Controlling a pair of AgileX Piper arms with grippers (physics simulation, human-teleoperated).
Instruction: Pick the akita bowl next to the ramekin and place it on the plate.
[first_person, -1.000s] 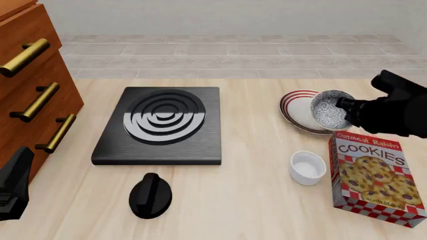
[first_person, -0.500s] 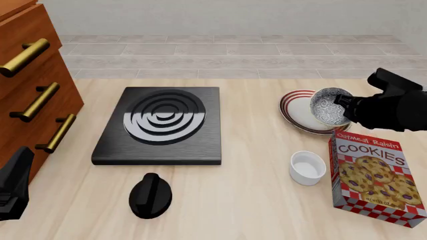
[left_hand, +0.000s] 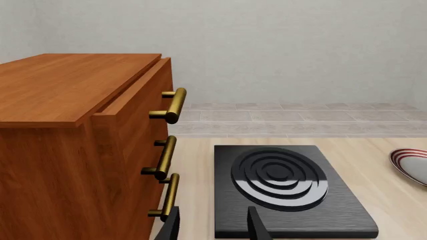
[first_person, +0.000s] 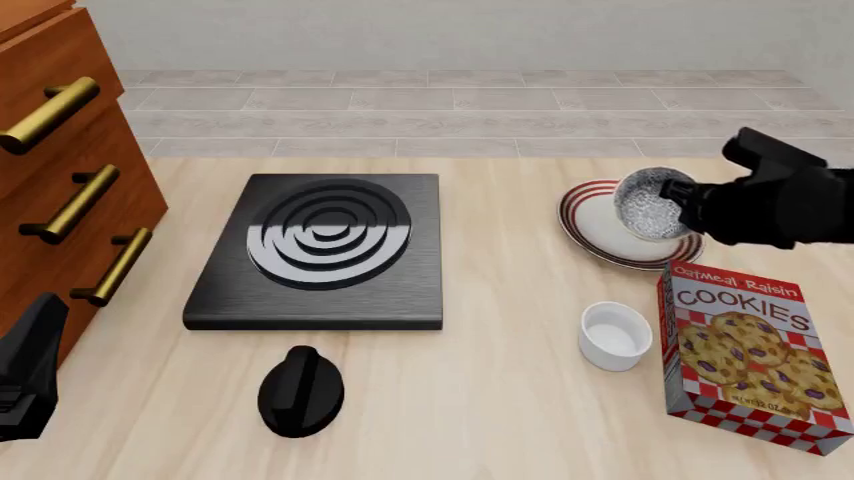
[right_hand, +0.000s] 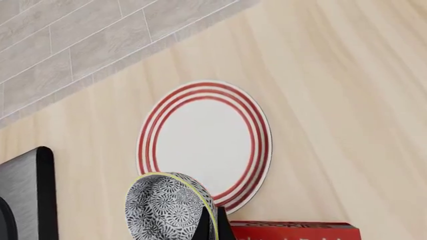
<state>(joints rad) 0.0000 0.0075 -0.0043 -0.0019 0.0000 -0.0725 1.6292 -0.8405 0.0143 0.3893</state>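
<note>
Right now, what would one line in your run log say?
right gripper: shut on akita bowl, tilted above plate | left gripper: open, idle

Akita bowl (first_person: 650, 204) above plate (first_person: 595, 226), behind cookie box (first_person: 753, 352); ramekin (first_person: 615, 335) left of box.

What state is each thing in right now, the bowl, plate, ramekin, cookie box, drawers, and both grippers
akita bowl: tilted, held above the plate.
plate: flat on the table, nothing resting on it.
ramekin: upright, empty.
cookie box: closed.
drawers: all shut.
right gripper: shut on the bowl's rim.
left gripper: open, empty.
</note>
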